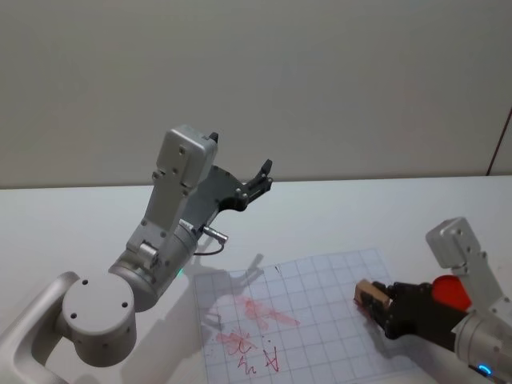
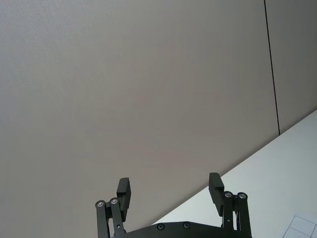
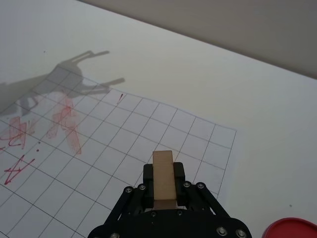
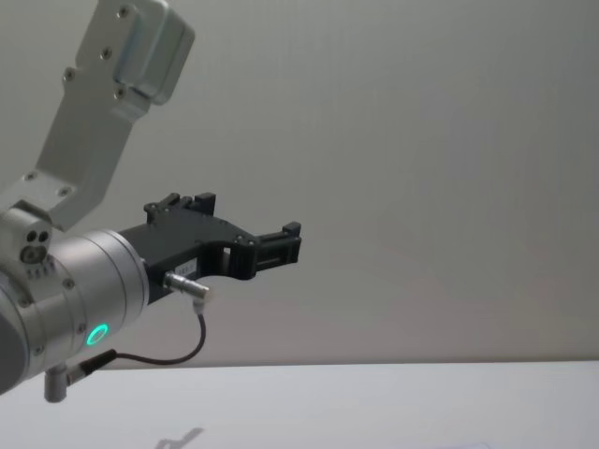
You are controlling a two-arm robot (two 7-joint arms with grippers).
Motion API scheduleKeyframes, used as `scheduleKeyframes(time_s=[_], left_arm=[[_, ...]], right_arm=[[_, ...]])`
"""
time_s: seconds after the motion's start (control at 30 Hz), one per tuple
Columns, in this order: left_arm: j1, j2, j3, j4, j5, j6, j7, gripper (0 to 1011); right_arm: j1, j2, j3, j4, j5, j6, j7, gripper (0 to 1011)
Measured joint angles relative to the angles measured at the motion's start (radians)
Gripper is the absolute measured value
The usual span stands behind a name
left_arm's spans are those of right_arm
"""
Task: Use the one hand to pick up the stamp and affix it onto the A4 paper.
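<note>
The stamp [image 1: 372,294], a pale wooden block, is clamped between the black jaws of my right gripper [image 1: 378,304] at the lower right. It hangs over the right part of the A4 paper [image 1: 320,276], a white gridded sheet with red marks [image 1: 256,320] on its left half. In the right wrist view the stamp [image 3: 163,179] stands upright in that gripper [image 3: 163,172] above the A4 paper [image 3: 148,129]; whether it touches the sheet I cannot tell. My left gripper [image 1: 260,178] is raised high, open, facing the wall, away from the sheet.
A red round object [image 1: 450,292] sits beside the right wrist, also seen as a red disc [image 3: 292,229] in the right wrist view. The left gripper [image 2: 168,191] [image 4: 285,243] holds nothing. The white table [image 1: 360,216] stretches back to a grey wall.
</note>
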Motion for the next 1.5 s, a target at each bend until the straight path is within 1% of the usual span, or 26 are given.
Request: scheduleKeyframes(time_s=[0.1,0.43,0.67,0.8,0.93,1.07,1.27,1.33,1.4,1.43,1.5], left_arm=[[0.0,0.0,0.0,0.0,0.0,0.0,0.0,1001],[0.0,0.0,0.0,0.0,0.0,0.0,0.0,1001],[0.0,0.0,0.0,0.0,0.0,0.0,0.0,1001],[0.0,0.0,0.0,0.0,0.0,0.0,0.0,1001],[0.0,0.0,0.0,0.0,0.0,0.0,0.0,1001],[0.0,0.0,0.0,0.0,0.0,0.0,0.0,1001],[0.0,0.0,0.0,0.0,0.0,0.0,0.0,1001],[0.0,0.0,0.0,0.0,0.0,0.0,0.0,1001],[0.0,0.0,0.0,0.0,0.0,0.0,0.0,1001],[0.0,0.0,0.0,0.0,0.0,0.0,0.0,1001],[0.0,0.0,0.0,0.0,0.0,0.0,0.0,1000]], right_arm=[[0.011,-0.004,-0.006,0.025,-0.009,0.017,0.015,220],[0.037,-0.016,-0.016,0.067,-0.024,0.038,0.038,219],[0.049,-0.023,-0.021,0.081,-0.024,0.038,0.036,219],[0.055,-0.026,-0.021,0.083,-0.016,0.027,0.026,219],[0.06,-0.027,-0.02,0.077,-0.003,0.014,0.014,220],[0.067,-0.027,-0.01,0.056,0.02,-0.008,-0.002,219],[0.069,-0.019,0.012,0.013,0.076,-0.053,-0.042,219],[0.064,-0.012,0.023,-0.003,0.1,-0.07,-0.063,220],[0.057,-0.006,0.032,-0.016,0.115,-0.078,-0.076,219],[0.049,0.001,0.039,-0.028,0.131,-0.086,-0.092,219],[0.039,0.008,0.047,-0.039,0.144,-0.091,-0.106,219]])
